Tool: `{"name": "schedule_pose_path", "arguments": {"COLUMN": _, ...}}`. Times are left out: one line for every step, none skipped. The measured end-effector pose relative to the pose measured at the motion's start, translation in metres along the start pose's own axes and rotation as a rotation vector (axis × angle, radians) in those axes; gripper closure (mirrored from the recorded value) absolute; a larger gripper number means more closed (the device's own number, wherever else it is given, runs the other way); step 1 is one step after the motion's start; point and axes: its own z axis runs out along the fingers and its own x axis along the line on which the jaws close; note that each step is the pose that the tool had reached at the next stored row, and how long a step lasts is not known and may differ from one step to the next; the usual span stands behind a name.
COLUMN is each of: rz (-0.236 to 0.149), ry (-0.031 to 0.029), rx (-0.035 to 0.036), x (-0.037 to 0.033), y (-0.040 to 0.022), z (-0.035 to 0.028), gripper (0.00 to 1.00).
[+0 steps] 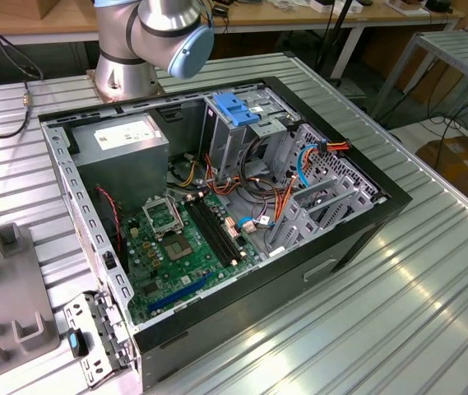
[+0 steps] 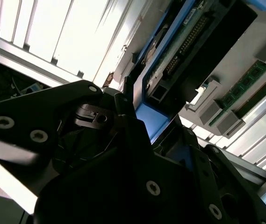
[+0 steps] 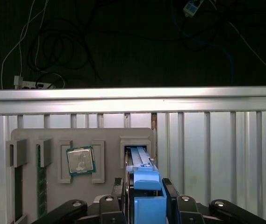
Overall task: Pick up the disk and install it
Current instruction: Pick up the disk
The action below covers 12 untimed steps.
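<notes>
Chassis (image 1: 324, 262) lay open on the ribbed worktop (image 1: 398, 313) in the exterior view, side uncovered, presumably so the drive cage (image 1: 227, 140) under its blue latch (image 1: 235, 109) could be reached from above. Arm base (image 1: 135, 49) stood at eleven o'clock of it, grey tray (image 1: 11, 329) at eight o'clock.

First wrist view: hand (image 3: 145, 189) hung over the grey tray (image 3: 107, 135), closed narrow on the disk (image 3: 147, 198), fingers (image 3: 118, 189) flanking its blue rail. The disk stood on edge, far end at a tray slot; seated or lifted clear, could not tell. Processor chip (image 3: 80, 160) sat in the neighbouring pocket. The fitted pockets likely fix each part's pose.

Second wrist view: disk (image 2: 179, 44) edge-on between dark fingers (image 2: 123, 116), circuit side showing. Gripping by the rails probably spares the board.
</notes>
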Motion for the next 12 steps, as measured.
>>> {"name": "schedule_pose_path", "arguments": {"rz": 0.0, "ry": 0.0, "rx": 0.0, "x": 0.0, "y": 0.0, "z": 0.0, "gripper": 0.55}}
{"name": "schedule_pose_path", "arguments": {"rz": 0.0, "ry": 0.0, "rx": 0.0, "x": 0.0, "y": 0.0, "z": 0.0001, "gripper": 0.55}}
{"name": "schedule_pose_path", "arguments": {"rz": 0.0, "ry": 0.0, "rx": 0.0, "x": 0.0001, "y": 0.0, "z": 0.0002, "gripper": 0.55}}
{"name": "schedule_pose_path", "arguments": {"rz": 0.0, "ry": 0.0, "rx": 0.0, "x": 0.0001, "y": 0.0, "z": 0.0002, "gripper": 0.55}}
{"name": "schedule_pose_path", "arguments": {"rz": 0.0, "ry": 0.0, "rx": 0.0, "x": 0.0001, "y": 0.0, "z": 0.0003, "gripper": 0.55}}
{"name": "schedule_pose_path", "arguments": {"rz": 0.0, "ry": 0.0, "rx": 0.0001, "x": 0.0002, "y": 0.0, "z": 0.0004, "gripper": 0.55}}
{"name": "schedule_pose_path", "arguments": {"rz": 0.0, "ry": -0.0001, "rx": 0.0003, "x": 0.0004, "y": -0.0001, "z": 0.0005, "gripper": 0.55}}
{"name": "schedule_pose_path", "arguments": {"rz": 0.0, "ry": -0.0001, "rx": 0.0002, "x": 0.0005, "y": 0.0, "z": 0.0006, "gripper": 0.55}}
{"name": "schedule_pose_path", "arguments": {"rz": 0.0, "ry": -0.0001, "rx": 0.0002, "x": 0.0005, "y": 0.0, "z": 0.0005, "gripper": 0.55}}
{"name": "schedule_pose_path", "arguments": {"rz": 0.0, "ry": 0.0, "rx": 0.0, "x": 0.0005, "y": 0.0, "z": 0.0005, "gripper": 0.55}}
{"name": "schedule_pose_path", "arguments": {"rz": 0.0, "ry": 0.0, "rx": 0.0, "x": 0.0005, "y": 0.0, "z": 0.0005, "gripper": 0.55}}
{"name": "schedule_pose_path", "arguments": {"rz": 0.0, "ry": 0.0001, "rx": -0.0001, "x": 0.0005, "y": 0.0, "z": 0.0005, "gripper": 0.63}}
